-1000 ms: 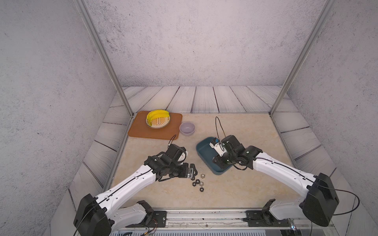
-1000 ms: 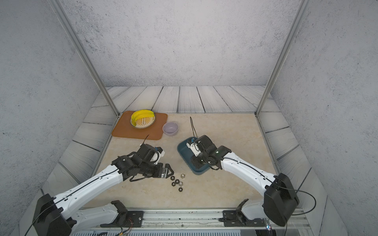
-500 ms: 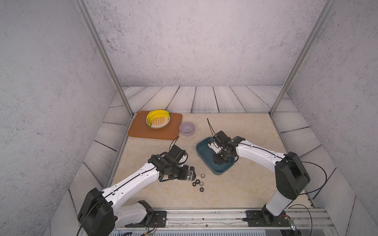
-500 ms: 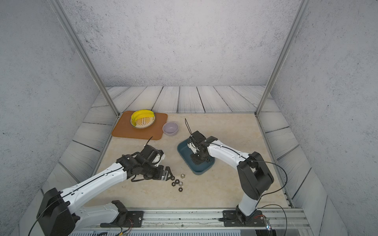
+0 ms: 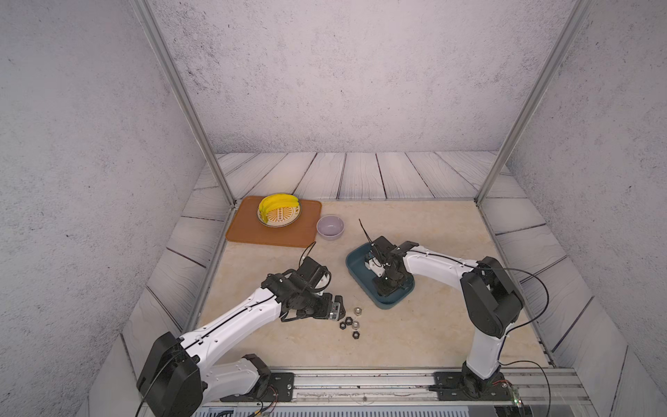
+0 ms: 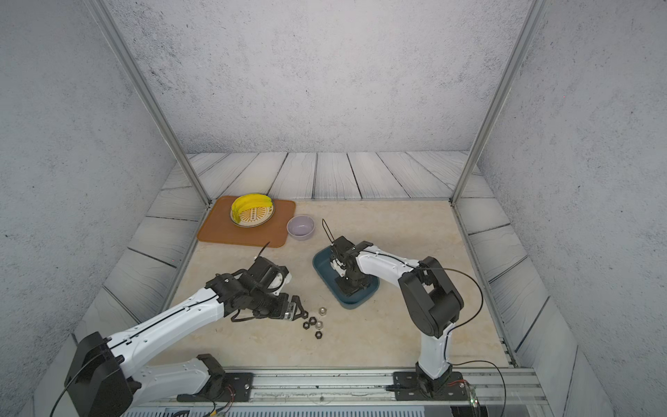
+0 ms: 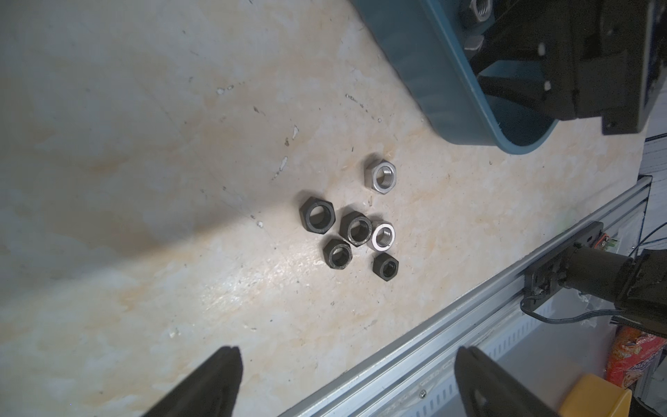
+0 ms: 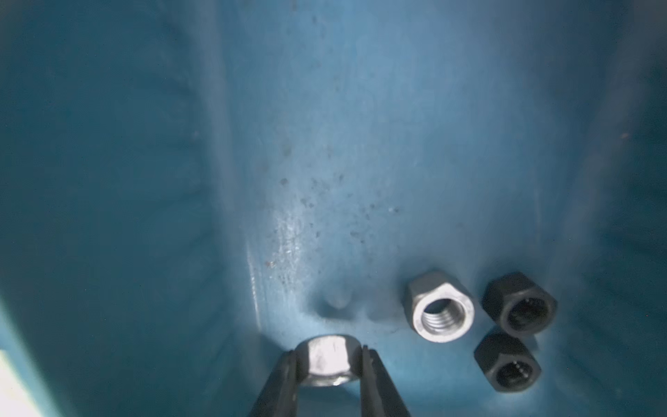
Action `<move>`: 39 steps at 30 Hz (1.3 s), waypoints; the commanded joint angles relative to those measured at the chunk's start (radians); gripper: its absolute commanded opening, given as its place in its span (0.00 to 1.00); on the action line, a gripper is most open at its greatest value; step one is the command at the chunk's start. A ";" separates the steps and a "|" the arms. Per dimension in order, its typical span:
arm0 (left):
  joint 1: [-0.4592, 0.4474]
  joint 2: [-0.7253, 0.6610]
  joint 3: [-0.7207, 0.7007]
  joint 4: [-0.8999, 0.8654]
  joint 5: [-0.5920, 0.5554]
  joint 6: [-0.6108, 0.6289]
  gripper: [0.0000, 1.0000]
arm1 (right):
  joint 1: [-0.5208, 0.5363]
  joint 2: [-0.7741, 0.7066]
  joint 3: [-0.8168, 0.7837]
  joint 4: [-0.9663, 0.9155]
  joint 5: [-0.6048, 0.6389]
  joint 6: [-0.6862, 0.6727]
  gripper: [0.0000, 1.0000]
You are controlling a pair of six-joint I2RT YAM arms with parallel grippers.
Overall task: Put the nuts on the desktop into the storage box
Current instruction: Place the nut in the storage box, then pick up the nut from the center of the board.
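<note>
A brown mat [image 5: 252, 236] lies at the far left of the tabletop [image 5: 415, 335], carrying a plate [image 5: 285, 218] of bananas [image 5: 272, 204]. A lavender bowl [image 5: 330, 236] stands just right of the mat. The storage box [image 5: 357, 269] sits right of centre. In both top views the right arm's wrist and claw cover most of the box's near half. The box's low near-left wall stands between its floor and the loose nuts on the tabletop.

Six nuts [image 7: 344, 221] lie on the tabletop just near-left of the box: four black and two silver. Five are bunched, and one silver one lies a little apart toward the box. Three more lie close together on the box floor, one silver nut [image 8: 418, 289] and two black nuts [image 8: 505, 285]. A fourth, the held nut [image 8: 325, 355], is silver and is clamped in the right claw [image 8: 330, 361] low over the box floor. The left claw [image 7: 348, 355] is empty, its jaws wide apart, just left of the six nuts.

Since a second ago the right claw has dropped lower into the box, and that arm's elbow has risen. The left claw has edged closer to the nuts, which lie as they did.
</note>
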 commanded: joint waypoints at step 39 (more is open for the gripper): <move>-0.103 -0.043 0.050 -0.030 -0.098 0.036 0.98 | 0.002 -0.464 -0.151 0.114 0.027 0.018 0.95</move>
